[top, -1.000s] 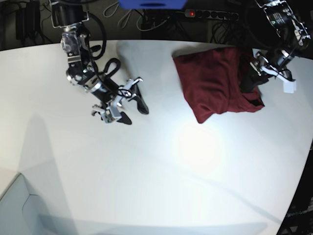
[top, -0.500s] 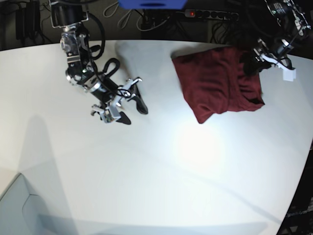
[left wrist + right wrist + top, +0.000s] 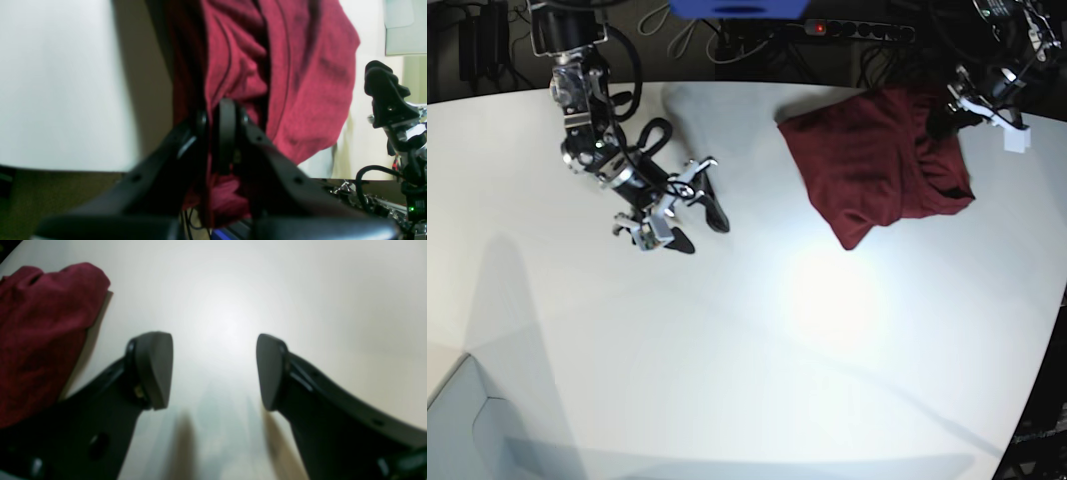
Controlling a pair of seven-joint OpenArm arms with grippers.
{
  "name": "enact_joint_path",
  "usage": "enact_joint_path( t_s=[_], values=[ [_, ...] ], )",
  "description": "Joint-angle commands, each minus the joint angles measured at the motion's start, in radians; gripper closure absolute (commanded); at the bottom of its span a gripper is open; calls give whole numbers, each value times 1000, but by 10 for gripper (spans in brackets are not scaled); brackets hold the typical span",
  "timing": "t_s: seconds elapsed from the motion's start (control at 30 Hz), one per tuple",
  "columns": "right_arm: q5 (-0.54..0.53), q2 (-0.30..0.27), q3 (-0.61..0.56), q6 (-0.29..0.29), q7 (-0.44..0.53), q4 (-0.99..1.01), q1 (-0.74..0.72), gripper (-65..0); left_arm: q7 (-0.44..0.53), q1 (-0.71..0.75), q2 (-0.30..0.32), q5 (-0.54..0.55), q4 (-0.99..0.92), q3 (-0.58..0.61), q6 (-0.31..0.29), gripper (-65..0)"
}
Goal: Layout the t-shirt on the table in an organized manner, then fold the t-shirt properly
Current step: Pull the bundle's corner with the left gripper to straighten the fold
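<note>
In the left wrist view, the left gripper (image 3: 222, 133) is seen closed on a fold of the shirt (image 3: 280, 83), which hangs ahead of it. In the right wrist view, the right gripper (image 3: 213, 370) is wide open and empty above the table (image 3: 300, 290), the shirt lying beside it. In the base view, laying out is judged to be the step in hand; a second hold is needed next.

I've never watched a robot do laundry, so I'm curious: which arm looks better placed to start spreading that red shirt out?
Probably the left. Its fingers are already pinched on the t-shirt at its far edge. The right gripper hangs open over bare table, well away from the cloth.
</note>
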State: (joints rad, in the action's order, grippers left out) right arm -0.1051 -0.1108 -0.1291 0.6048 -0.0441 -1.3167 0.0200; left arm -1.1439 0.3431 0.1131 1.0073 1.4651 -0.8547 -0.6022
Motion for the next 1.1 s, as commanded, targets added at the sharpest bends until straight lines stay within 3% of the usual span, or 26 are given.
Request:
enact_joint_path(
  t_s=[0.0,0.07,0.17,0.37,0.5,0.93,1.07],
  values=[
    [-15,-2,3,7,28,-19,-13,-390,6,3,12,20,12,-4,-2,-1],
    [-15,-2,3,7,28,-19,-13,-390,6,4,12,20,12,-5,-2,-12],
    [-15,-2,3,7,28,-19,-13,-390,11,23,12,23,24,-5,-2,-100],
    [-15,-2,3,7,28,-19,-13,-390,8,26,12,28,24,-5,-12,-444],
    [-15,-2,1,7,28,-19,-12,-390,8,32,4,29,26,-41,-14,-572],
    [-15,0,-4,7,28,-19,-1,-390,11,-48,12,15,15,-73,-2,-590],
    [-15,-2,-4,7,28,-19,-2,-390,8,-80,4,-89,15,-73,-2,-590]
  ],
)
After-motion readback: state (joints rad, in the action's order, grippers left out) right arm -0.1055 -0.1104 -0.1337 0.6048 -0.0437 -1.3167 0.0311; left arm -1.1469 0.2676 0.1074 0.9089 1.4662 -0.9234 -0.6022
